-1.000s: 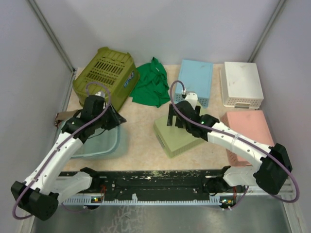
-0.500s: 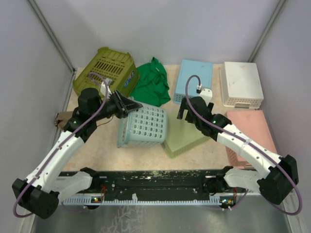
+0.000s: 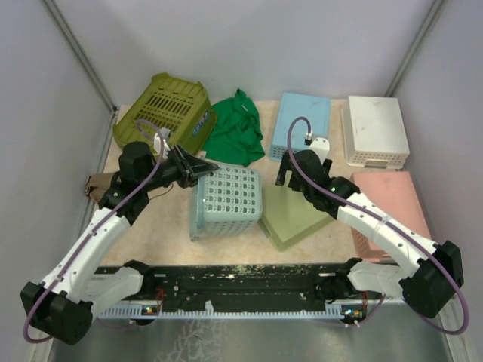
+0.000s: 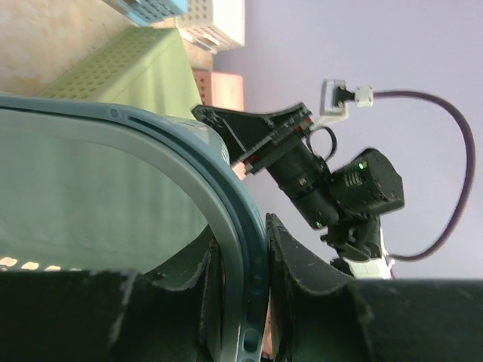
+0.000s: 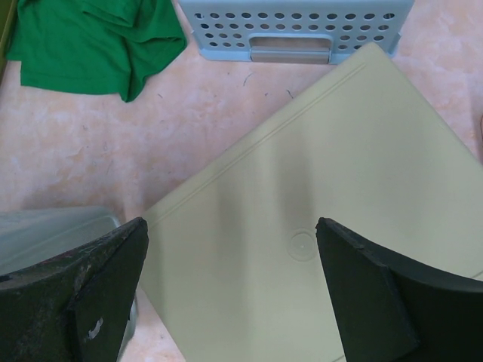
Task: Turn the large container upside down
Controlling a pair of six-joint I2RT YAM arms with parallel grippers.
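Left gripper (image 3: 198, 167) is clamped on the rim of the teal basket (image 3: 226, 200), one finger inside and one outside. I see the basket tipped on its side mid-table, mouth toward my left arm, just beside the pale green box (image 3: 298, 219). Right gripper (image 5: 230, 226) hangs spread wide and empty above that box.

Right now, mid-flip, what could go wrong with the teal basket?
1. The left claw pinches only the thin rim of the teal basket, which lies tipped on its side. The basket may twist or slip out of that one-sided hold.
2. The teal basket sits close beside the light green container. Coming down, it may catch on that edge and end up leaning.
3. The right claw hangs open over the light green container, giving no support.
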